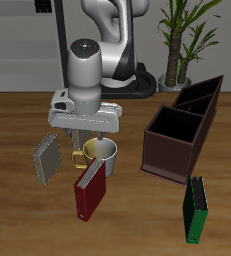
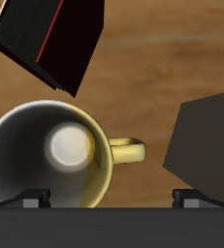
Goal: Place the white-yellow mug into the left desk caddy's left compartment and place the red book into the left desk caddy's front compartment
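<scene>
The white-yellow mug (image 1: 101, 154) stands upright on the table, its yellow handle (image 1: 79, 157) pointing at a grey book. My gripper (image 1: 90, 137) hangs just above it, open and empty. In the wrist view the mug (image 2: 49, 155) lies below one finger (image 2: 31, 200), with its handle (image 2: 129, 150) under the gap of my gripper (image 2: 113, 199). The red book (image 1: 88, 192) stands just in front of the mug, toward the table's front edge, and also shows in the wrist view (image 2: 51, 39). The left desk caddy (image 1: 170, 158) stands apart from the mug, and all its sections are empty.
A grey book (image 1: 45, 157) stands beside the mug's handle and also shows in the wrist view (image 2: 203, 145). A green book (image 1: 195, 209) stands near the table's front edge, before the caddy. A potted plant (image 1: 179, 40) stands behind the table.
</scene>
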